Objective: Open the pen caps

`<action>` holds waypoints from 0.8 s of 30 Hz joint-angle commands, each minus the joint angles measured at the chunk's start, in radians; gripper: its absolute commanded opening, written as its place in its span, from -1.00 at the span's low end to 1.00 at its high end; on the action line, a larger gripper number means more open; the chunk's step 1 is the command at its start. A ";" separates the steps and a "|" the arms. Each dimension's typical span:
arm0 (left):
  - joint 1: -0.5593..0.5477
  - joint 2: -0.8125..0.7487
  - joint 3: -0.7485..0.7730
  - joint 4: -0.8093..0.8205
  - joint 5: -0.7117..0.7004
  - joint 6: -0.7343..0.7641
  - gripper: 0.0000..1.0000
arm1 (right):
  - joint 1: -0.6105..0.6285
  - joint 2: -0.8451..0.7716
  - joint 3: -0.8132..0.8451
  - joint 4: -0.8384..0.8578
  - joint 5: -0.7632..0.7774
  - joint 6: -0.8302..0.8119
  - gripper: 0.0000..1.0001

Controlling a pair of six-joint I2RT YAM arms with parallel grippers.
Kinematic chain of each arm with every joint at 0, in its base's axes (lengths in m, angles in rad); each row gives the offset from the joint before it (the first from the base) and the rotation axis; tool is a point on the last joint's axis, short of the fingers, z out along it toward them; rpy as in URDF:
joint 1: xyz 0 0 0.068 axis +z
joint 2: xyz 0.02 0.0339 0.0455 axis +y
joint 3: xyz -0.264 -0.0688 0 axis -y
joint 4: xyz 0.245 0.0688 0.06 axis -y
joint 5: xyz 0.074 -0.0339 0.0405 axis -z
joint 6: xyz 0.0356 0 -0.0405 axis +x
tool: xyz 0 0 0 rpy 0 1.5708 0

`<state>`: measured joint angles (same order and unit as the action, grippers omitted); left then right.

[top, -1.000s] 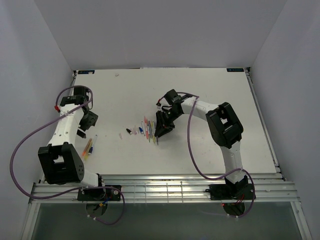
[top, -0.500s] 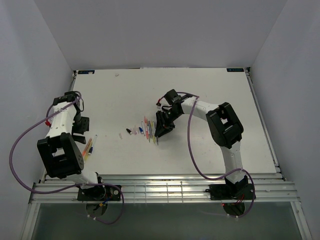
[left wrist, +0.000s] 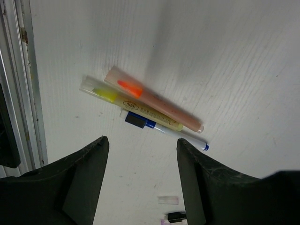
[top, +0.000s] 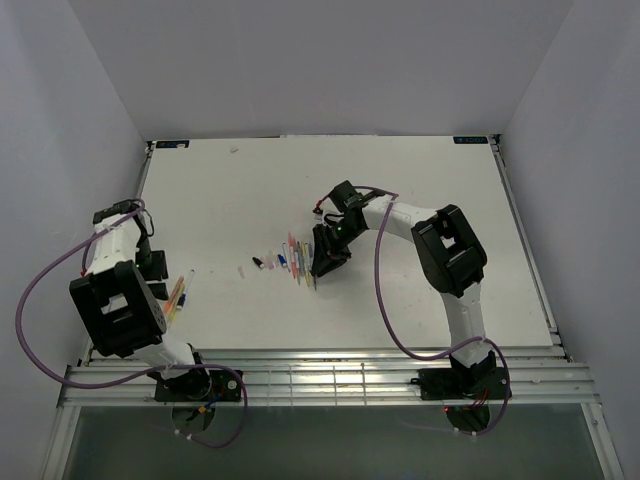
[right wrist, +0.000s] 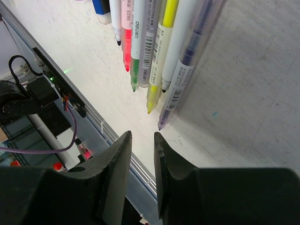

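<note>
The white table [top: 420, 170] carries two groups of pens, well apart. The right arm [top: 450, 250] reaches to the middle of the table and the left arm [top: 115, 300] is folded back at the left edge.

The left gripper [left wrist: 140, 145] hovers with its fingers spread wide and holds nothing. The right gripper [right wrist: 143, 138] is closed down to a thin slit and is also empty.

Under the right gripper lies the row of pens [right wrist: 154, 42]. Their tips are bare, so I judge these are already done. Under the left gripper lie three pens [left wrist: 150, 108], side by side and touching, and these look capped: an orange one, a yellow one and a blue-white pen with a dark blue cap [left wrist: 135, 119]. Near them lie a loose clear cap [left wrist: 168, 200] and a loose black cap [left wrist: 176, 216].

The step in hand seems to be picking one of these three pens. The left fingers should come down across the body of an outer pen, near its middle, so that the cap end stays free. Because the pens touch, one finger has to go into the seam between two pens and may push the neighbour, so a slow descent is better. The right gripper must first open, then take only the cap and pull straight along the pen.
</note>
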<state>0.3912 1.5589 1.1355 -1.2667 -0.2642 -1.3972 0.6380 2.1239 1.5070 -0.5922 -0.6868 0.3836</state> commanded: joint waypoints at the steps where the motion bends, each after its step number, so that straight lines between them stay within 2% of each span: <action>1: 0.024 -0.013 -0.014 0.036 0.040 -0.160 0.40 | 0.006 -0.033 -0.005 0.015 -0.008 -0.017 -0.36; 13: 0.035 0.024 -0.056 0.090 0.085 -0.249 0.35 | 0.005 -0.015 -0.007 0.019 -0.023 -0.017 -0.37; 24: 0.035 0.053 -0.062 0.116 0.054 -0.286 0.31 | 0.005 -0.002 -0.008 0.020 -0.028 -0.017 -0.38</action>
<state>0.4229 1.6081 1.0794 -1.1584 -0.2276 -1.5074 0.6380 2.1239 1.5066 -0.5808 -0.6956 0.3832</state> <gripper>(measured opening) 0.657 0.311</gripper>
